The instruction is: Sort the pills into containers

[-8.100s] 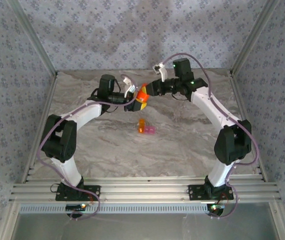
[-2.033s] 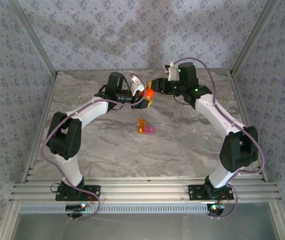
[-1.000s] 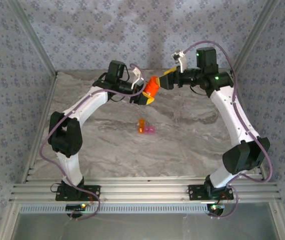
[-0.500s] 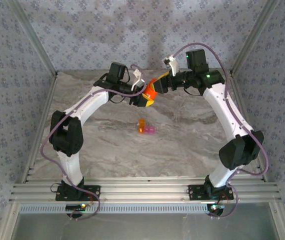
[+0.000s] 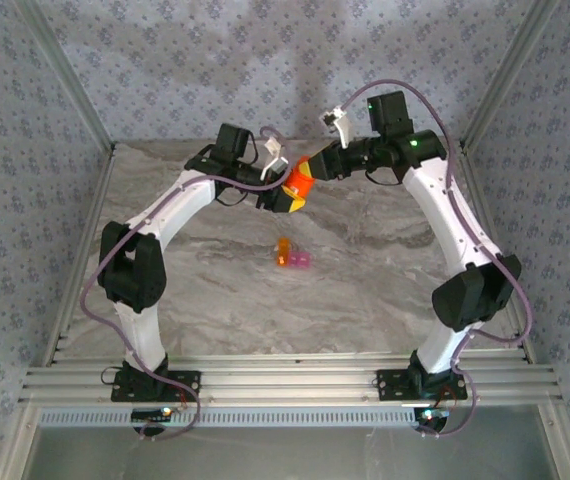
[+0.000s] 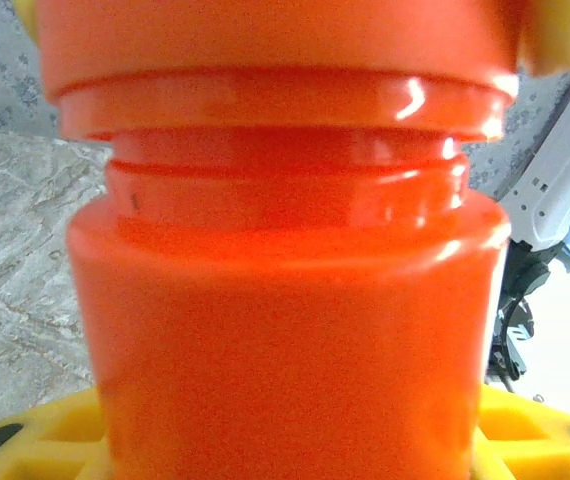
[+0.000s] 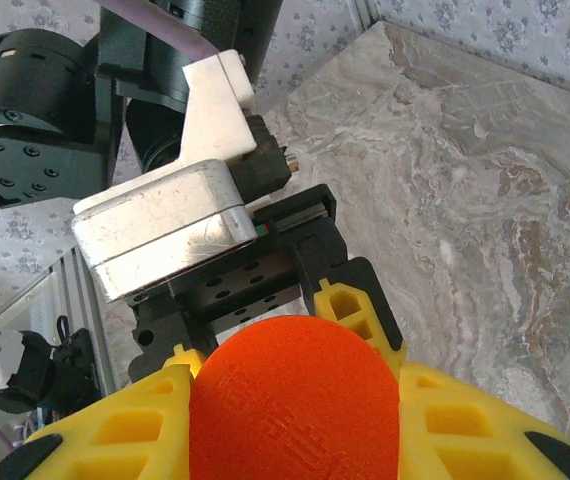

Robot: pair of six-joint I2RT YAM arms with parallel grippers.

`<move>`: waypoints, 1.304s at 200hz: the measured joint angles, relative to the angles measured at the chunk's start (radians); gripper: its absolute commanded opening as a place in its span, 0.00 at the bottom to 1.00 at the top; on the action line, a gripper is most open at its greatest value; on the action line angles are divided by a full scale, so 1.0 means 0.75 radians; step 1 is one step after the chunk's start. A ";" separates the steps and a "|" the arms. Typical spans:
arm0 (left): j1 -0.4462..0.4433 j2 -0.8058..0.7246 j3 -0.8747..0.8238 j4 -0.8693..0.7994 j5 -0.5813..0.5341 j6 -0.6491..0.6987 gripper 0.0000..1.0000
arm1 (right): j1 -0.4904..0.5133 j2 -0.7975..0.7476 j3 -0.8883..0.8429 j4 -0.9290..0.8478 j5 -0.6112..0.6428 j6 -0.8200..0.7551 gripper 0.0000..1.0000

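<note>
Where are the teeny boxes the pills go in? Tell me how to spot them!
Look at the grey marble table. Near its middle sit the containers, two tiny see-through boxes joined together. Unlike the much bigger orange bottle raised off the table farther back, they lie alone on the tabletop, and one half is pink.

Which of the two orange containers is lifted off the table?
The taller orange bottle, held in mid-air between the left gripper and right gripper; the tiny orange compartment rests on the table.
</note>
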 measured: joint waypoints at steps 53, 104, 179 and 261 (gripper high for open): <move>0.002 0.012 0.023 -0.085 -0.030 0.034 0.00 | 0.025 0.049 0.069 -0.081 0.066 0.096 0.24; 0.002 0.015 0.022 -0.137 -0.216 0.041 0.00 | 0.050 0.081 0.010 -0.006 0.174 0.358 0.21; -0.006 0.014 -0.167 0.071 -0.429 -0.067 0.00 | 0.074 0.060 -0.304 0.352 0.299 0.738 0.28; -0.013 0.014 -0.137 0.262 -0.215 -0.118 0.00 | 0.015 -0.057 -0.322 0.411 0.230 0.675 0.83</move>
